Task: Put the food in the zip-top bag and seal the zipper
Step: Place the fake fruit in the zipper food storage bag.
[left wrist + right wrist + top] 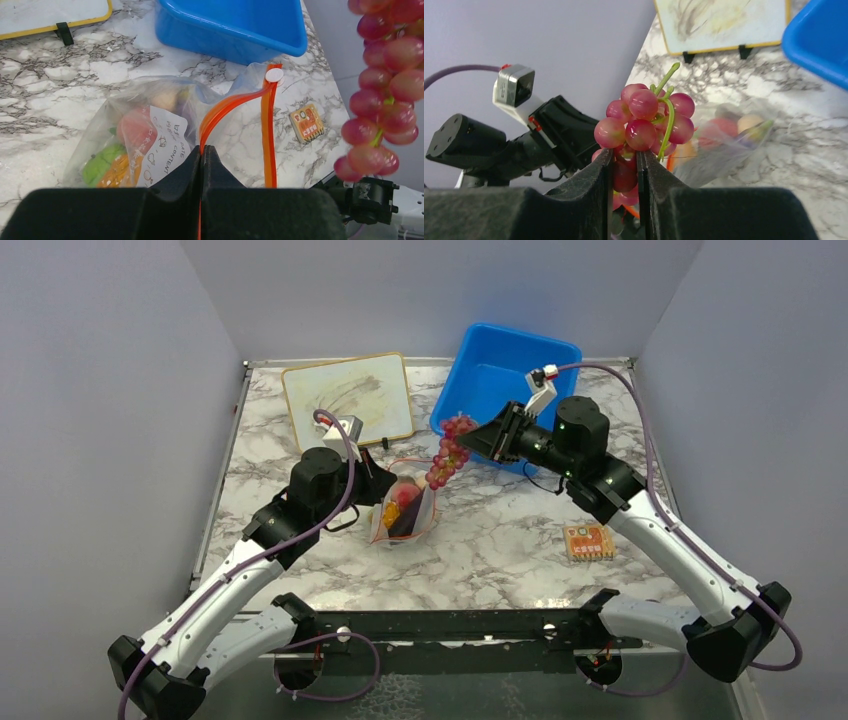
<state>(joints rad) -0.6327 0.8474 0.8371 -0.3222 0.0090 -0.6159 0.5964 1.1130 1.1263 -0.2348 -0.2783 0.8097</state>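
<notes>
Your grape bunch point(644, 125) is off the table, pinched in the right gripper point(625, 165). The jaws are narrow and clamp the upper grapes. The rest of the cluster hangs below the fingertips with its green stem curling up. The grapes are glossy, round and pink-red.

In the top view the bunch hangs between the blue bin point(500, 370) and the zip-top bag point(90, 130), just past the bag's mouth and not inside it.

The bag lies on the table point(500, 540) centre-left, in front of the bin. It's crinkled clear film with a white printed label point(167, 137). Inside you can see a green lime point(102, 162), a pink-red peach point(135, 127) and an orange piece point(120, 172). Other shapes deeper in are too blurred to name.

The zipper point(230, 105), a thin orange-red strip, is parted into two runs that meet at a white slider tab point(274, 75). Your left gripper point(201, 155) is fully closed on the nearer run, black pads flat together, and holds that lip up.

Further out there's a small orange square card point(306, 122) on the marble to the right, well apart from the bag. A yellow-framed whiteboard point(348, 398) sits at the far left, beside the hard blue plastic bin.
</notes>
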